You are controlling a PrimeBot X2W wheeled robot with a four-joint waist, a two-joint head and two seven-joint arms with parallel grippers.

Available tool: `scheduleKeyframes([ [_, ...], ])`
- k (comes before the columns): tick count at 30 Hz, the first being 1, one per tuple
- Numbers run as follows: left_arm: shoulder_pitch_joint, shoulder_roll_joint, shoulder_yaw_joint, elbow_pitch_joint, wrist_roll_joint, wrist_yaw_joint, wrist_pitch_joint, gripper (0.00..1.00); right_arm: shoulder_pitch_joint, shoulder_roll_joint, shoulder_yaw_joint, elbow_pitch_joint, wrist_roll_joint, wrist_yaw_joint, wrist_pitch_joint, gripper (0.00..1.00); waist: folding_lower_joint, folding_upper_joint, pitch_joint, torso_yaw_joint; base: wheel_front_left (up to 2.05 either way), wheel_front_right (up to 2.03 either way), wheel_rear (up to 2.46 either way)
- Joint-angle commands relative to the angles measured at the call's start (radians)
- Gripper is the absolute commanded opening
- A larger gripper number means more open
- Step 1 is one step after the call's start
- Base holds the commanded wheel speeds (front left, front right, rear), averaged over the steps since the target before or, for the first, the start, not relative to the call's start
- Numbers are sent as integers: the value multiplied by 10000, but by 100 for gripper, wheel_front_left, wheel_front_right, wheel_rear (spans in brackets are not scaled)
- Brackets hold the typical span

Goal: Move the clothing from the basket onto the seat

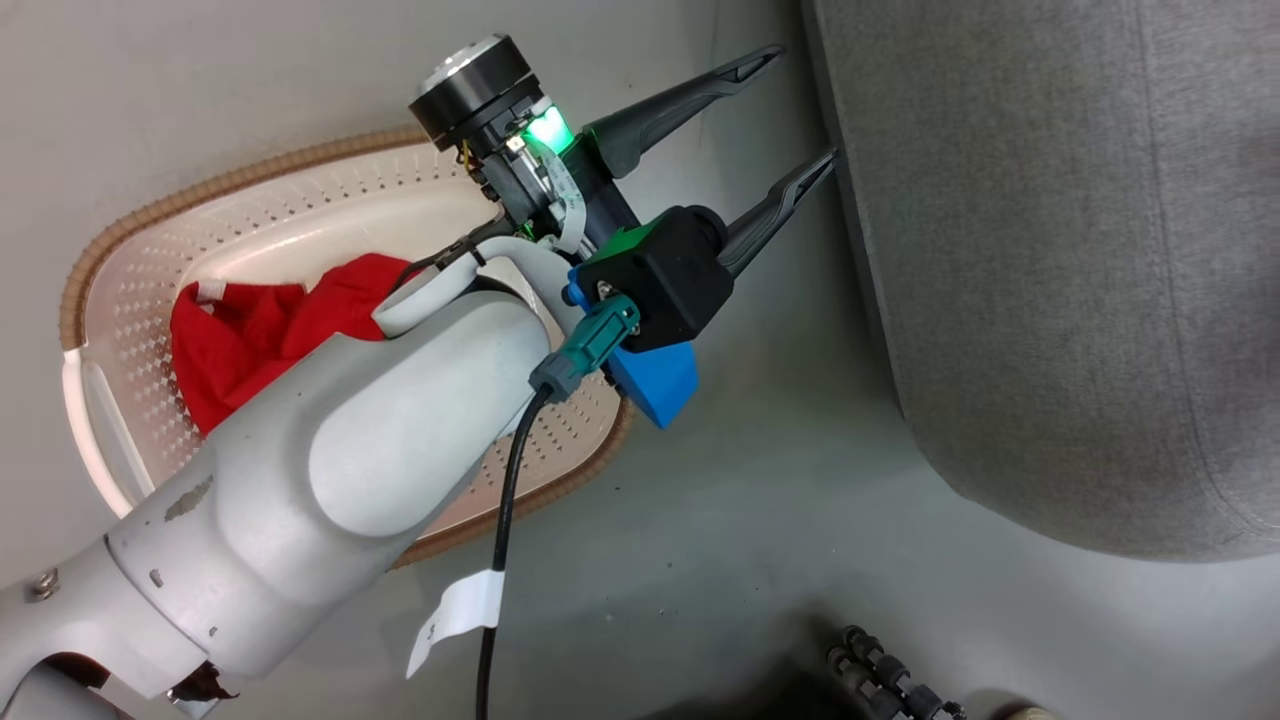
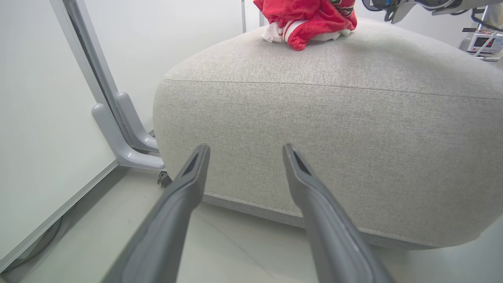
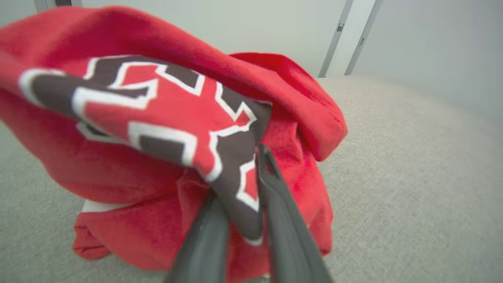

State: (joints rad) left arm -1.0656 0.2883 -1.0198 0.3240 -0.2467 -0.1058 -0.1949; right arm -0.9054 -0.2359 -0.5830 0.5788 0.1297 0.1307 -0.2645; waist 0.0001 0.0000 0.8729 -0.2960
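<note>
The basket (image 1: 300, 210) stands on the floor (image 1: 750, 520) at the left. The seat (image 1: 1050, 250) is to its right, with a strip of floor between them. A plain garment (image 1: 260, 335) lies in the basket. The left claw (image 1: 808, 103) hangs over that strip, fingertips close to the seat's side. On top of the seat lies the lettered jersey (image 2: 310, 17), a fold of it between the fingers of the right claw (image 3: 237, 177). A frame foot (image 2: 118, 133) stands left of the seat.

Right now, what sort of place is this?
Likely a lab or test room staged like a home: white panel walls on metal posts, a small display unit beyond the grey seat, and a laundry basket on bare floor.
</note>
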Motion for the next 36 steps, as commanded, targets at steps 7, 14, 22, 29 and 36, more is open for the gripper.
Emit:
scheduleKeyframes([
  [7,432,-134,3,338,-256,193,-395,100,1506,358,291,-680,-78,1,0,100,-1,0,-1054,-74,0,0,0],
  [14,1095,-219,549,798,-658,607,-682,100,3039,732,719,-1484,35,1,0,100,-1,0,-2525,38,0,0,0],
  [22,2534,-87,2375,-19,-798,1208,-711,100,4166,989,2120,-2873,-10,1,2,100,-1,0,-4040,427,0,0,0],
  [29,4094,-255,4309,-707,-434,1357,-712,100,4698,1068,3309,-3712,-73,1,2,100,-1,0,-4953,1062,0,0,0],
  [36,5222,-632,5880,-1271,87,1139,-706,100,4913,1084,4148,-4098,-120,1,2,100,-1,0,-5548,1646,0,0,0],
])
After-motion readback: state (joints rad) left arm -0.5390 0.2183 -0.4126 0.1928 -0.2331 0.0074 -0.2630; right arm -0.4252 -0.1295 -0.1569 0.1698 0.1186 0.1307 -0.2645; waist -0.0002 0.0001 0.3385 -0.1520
